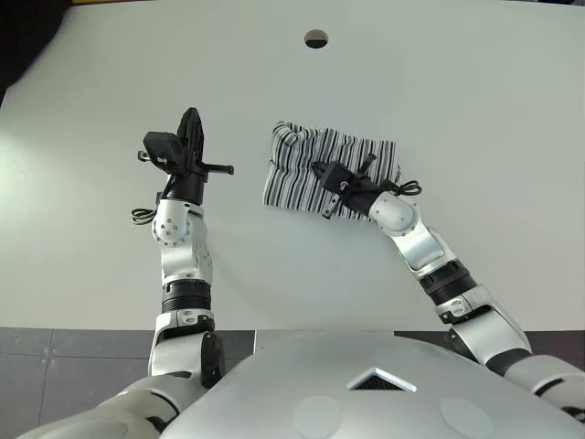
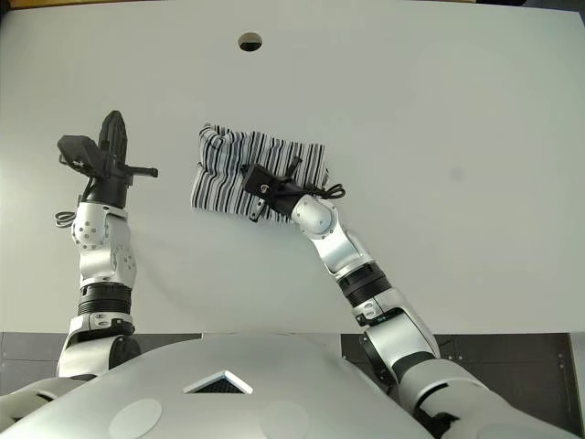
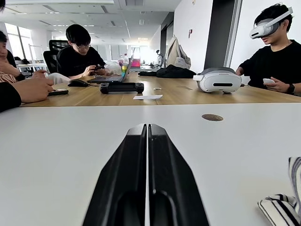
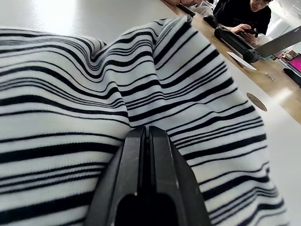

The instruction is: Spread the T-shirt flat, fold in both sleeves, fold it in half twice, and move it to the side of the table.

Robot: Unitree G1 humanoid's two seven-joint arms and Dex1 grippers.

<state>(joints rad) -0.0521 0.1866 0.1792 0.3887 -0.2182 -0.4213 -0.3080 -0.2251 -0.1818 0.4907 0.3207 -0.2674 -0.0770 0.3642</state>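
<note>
- Right end effector [image 4: 146, 131]: its two black fingers [image 4: 123, 181] are clenched flat against each other. The tips lie on striped cloth, and no cloth shows between them.
- T-shirt [image 1: 291, 174]: black-and-white striped and folded into a compact rectangle. It lies on the white bench [image 1: 457, 91] around the middle, a little toward the robot's right. The right end effector rests on top of it near its middle, with the arm reaching in from the right.
- Left end effector [image 1: 189, 117]: also clenched, with its fingers [image 3: 126, 169] pressed together so that only a thin seam shows, and it grasps nothing. It stands to the left of the T-shirt, clearly apart from it, pointing toward the far edge of the bench. Its tips do not touch the surface.
- Left wrist view: a striped corner of the T-shirt lies beside the closed fingers, off to one side.
- Round cable hole [image 1: 315, 38]: set in the bench near its far edge, well beyond the T-shirt.
- Behind the white bench stands a wooden bench [image 3: 178, 96], which carries a white headset [image 3: 218, 80] and a black handheld controller [image 3: 120, 87].
</note>
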